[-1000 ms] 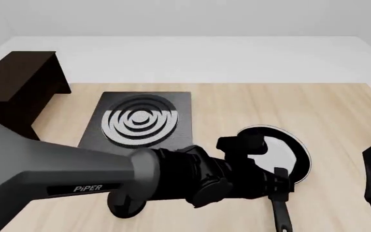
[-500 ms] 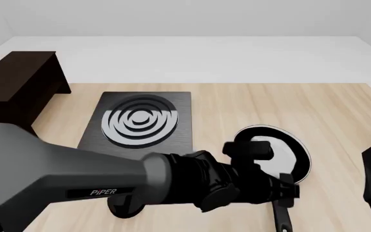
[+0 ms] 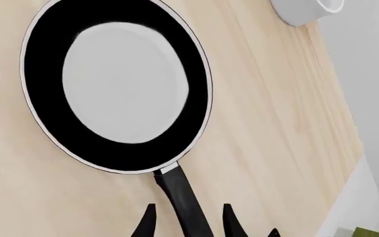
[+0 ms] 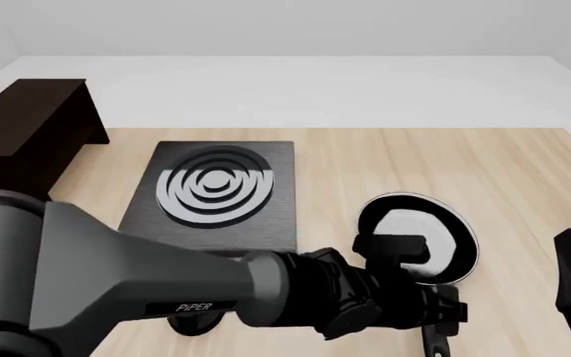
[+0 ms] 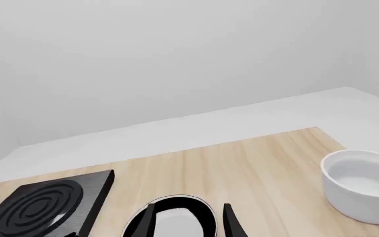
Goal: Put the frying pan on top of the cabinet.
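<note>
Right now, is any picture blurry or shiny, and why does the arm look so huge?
Nothing looks blurry in any view. In the left wrist view the frying pan has a bright, soft glossy patch inside. In the front view the left arm looks huge because it is close to the camera, and it hides part of the pan's handle. The right wrist view is evenly lit, with the white bowl only softly shaded.

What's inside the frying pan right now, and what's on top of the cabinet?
The frying pan holds nothing; its light-grey inside is bare. Its handle runs between the left claw's open fingers. The cabinet top looks bare in the front view, though the frame's left edge crops it.
</note>
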{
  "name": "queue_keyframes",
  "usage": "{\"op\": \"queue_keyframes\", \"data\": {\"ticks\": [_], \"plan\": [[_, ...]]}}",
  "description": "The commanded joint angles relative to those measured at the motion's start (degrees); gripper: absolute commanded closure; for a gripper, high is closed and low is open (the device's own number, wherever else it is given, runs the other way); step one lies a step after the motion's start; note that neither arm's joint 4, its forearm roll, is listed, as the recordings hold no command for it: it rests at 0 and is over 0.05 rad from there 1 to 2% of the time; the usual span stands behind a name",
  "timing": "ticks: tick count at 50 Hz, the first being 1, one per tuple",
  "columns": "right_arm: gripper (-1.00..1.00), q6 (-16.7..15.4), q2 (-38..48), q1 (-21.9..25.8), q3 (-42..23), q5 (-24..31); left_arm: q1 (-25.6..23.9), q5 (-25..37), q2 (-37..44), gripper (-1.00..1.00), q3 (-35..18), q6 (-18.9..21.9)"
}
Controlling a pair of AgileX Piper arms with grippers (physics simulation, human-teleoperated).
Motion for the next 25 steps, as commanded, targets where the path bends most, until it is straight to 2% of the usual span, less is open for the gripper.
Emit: {"op": "queue_keyframes", "data": {"ticks": [1,25], "plan": [[-1.00,0.21,0.00,-0.08,-0.05,0.00,-0.76,-0.17,1.84,-1.00,-0.86,-0.37],[-1.00,0.46,0.00,-0.11,-0.46,0.42,-1.52,-0.46,3.73,-1.00,-1.58,-0.75]]}}
